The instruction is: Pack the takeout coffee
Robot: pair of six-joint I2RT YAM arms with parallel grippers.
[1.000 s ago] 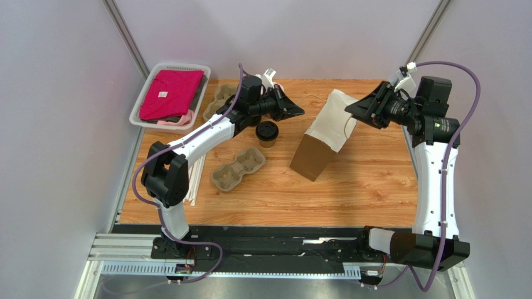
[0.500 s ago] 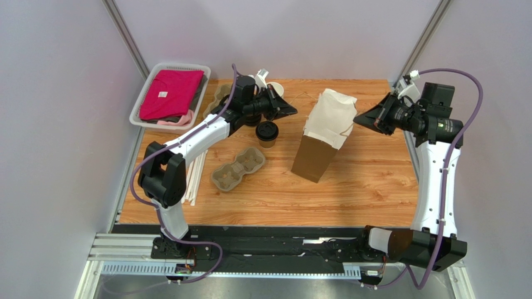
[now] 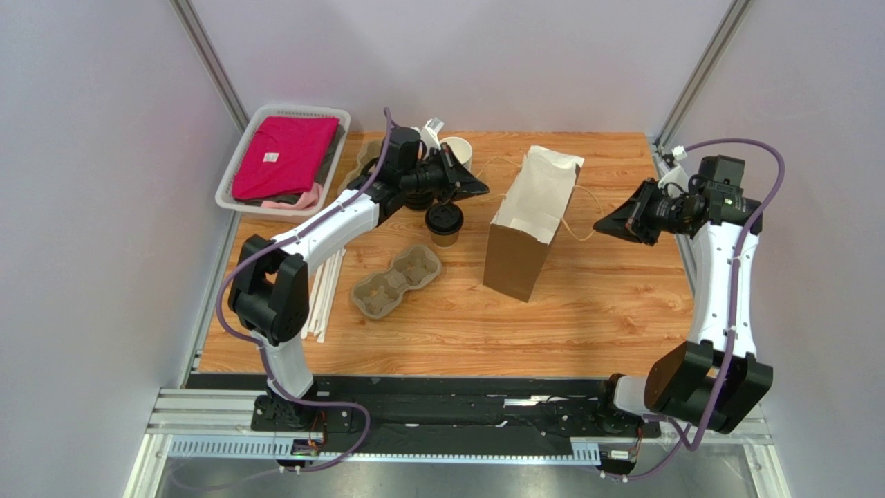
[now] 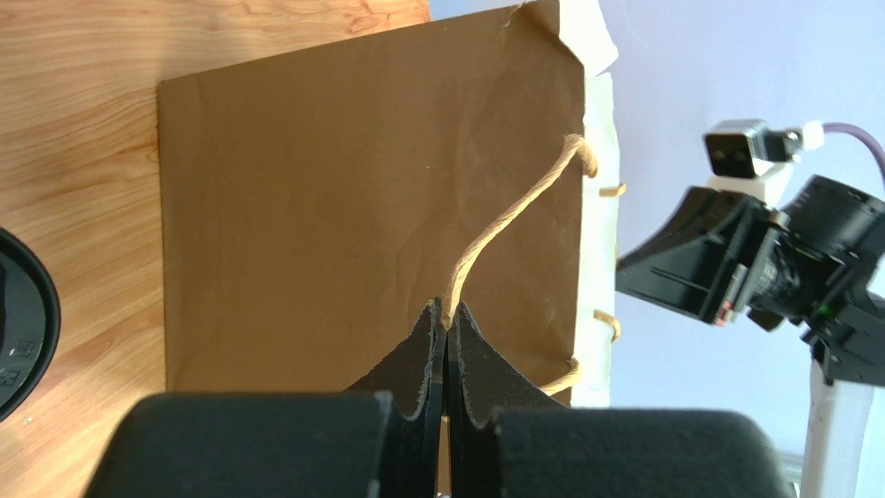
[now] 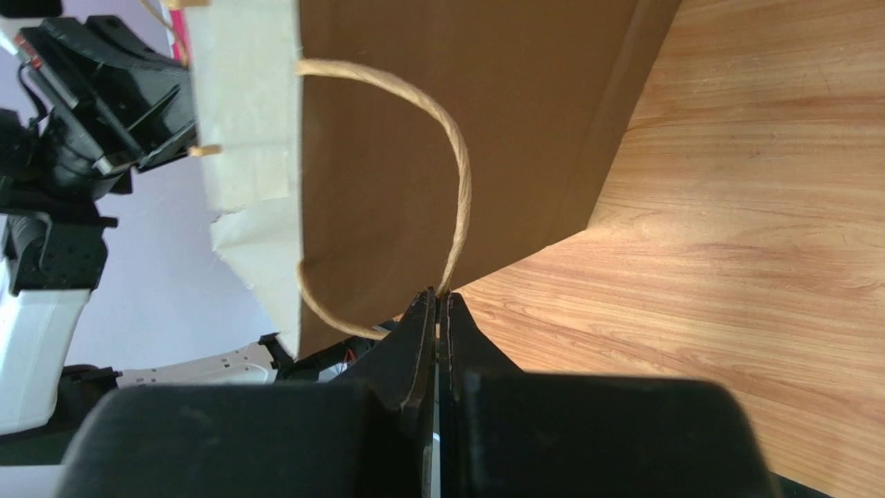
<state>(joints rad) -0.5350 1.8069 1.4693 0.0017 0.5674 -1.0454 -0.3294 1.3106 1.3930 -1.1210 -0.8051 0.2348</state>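
The takeout coffee [image 3: 445,220], a brown paper cup with a black lid, stands on the table left of the brown paper bag [image 3: 514,265]; its lid shows at the left edge of the left wrist view [image 4: 16,332]. The bag stands nearly upright, its mouth open upward. My left gripper [image 3: 483,190] is shut on the bag's left twine handle [image 4: 509,218], pinched at the fingertips [image 4: 447,311]. On the other side, my right gripper [image 3: 599,223] is shut on the right twine handle [image 5: 457,176], pinched at its tips [image 5: 441,296]. Both handles are drawn outward from the bag [image 5: 467,135].
A pulp cup carrier [image 3: 395,280] lies in front of the coffee, and a second one [image 3: 369,161] is behind the left arm. A white basket [image 3: 239,171] with pink cloth sits at the back left. White-rimmed cups [image 3: 458,153] stand behind the left gripper. White sticks [image 3: 327,291] lie at the left.
My right gripper has shut on the right handle and drawn back to the right. The bag has swung from leaning right to nearly upright. The left gripper has shifted slightly left.
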